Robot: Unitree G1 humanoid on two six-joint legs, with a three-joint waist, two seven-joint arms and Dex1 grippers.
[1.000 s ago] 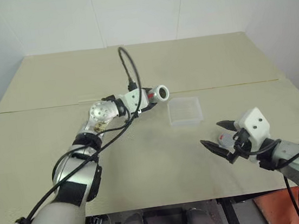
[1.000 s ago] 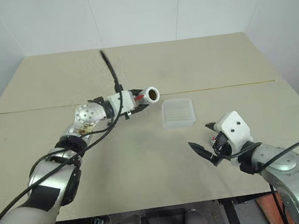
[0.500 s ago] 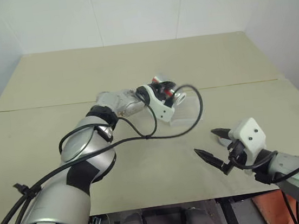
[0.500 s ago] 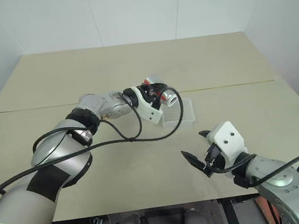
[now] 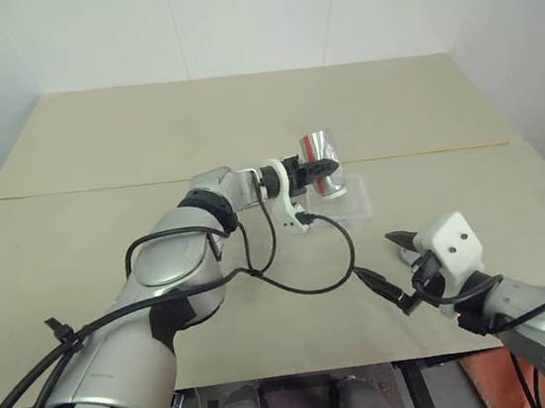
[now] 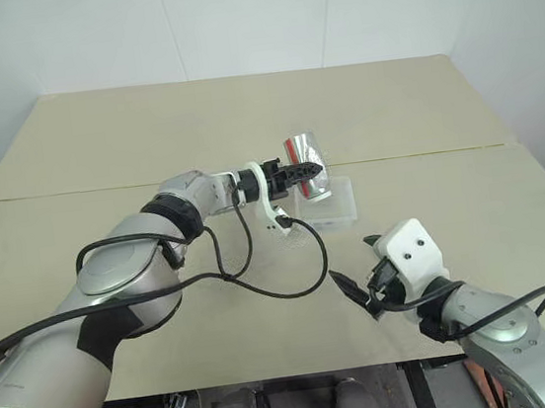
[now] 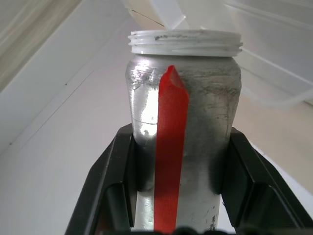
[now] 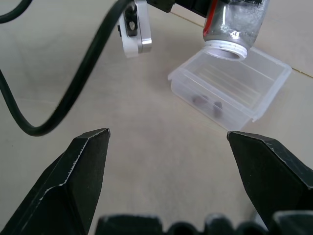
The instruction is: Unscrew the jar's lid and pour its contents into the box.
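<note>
My left gripper [image 5: 316,169] is shut on the jar [image 5: 320,161], a silvery-clear cylinder with a red stripe [image 7: 168,147]. The jar is tipped mouth-down over the box [image 5: 355,206], its white threaded rim [image 7: 185,41] open and uncapped. The box is clear plastic and rests on the table; a few small dark pieces [image 8: 208,103] lie inside it. The lid lies on the table by my right gripper, partly hidden. My right gripper [image 5: 377,257] hovers open and empty above the table, nearer me than the box, its fingers apart around nothing.
A black cable [image 5: 312,284] from my left wrist loops over the tan table [image 5: 95,136] in front of the box. A seam [image 5: 445,150] crosses the table behind the box. The white wall stands beyond the far edge.
My left wrist has rolled and shifted right, turning the jar from tilted mouth-up to mouth-down over the box. The right gripper has stayed open and barely shifted.
</note>
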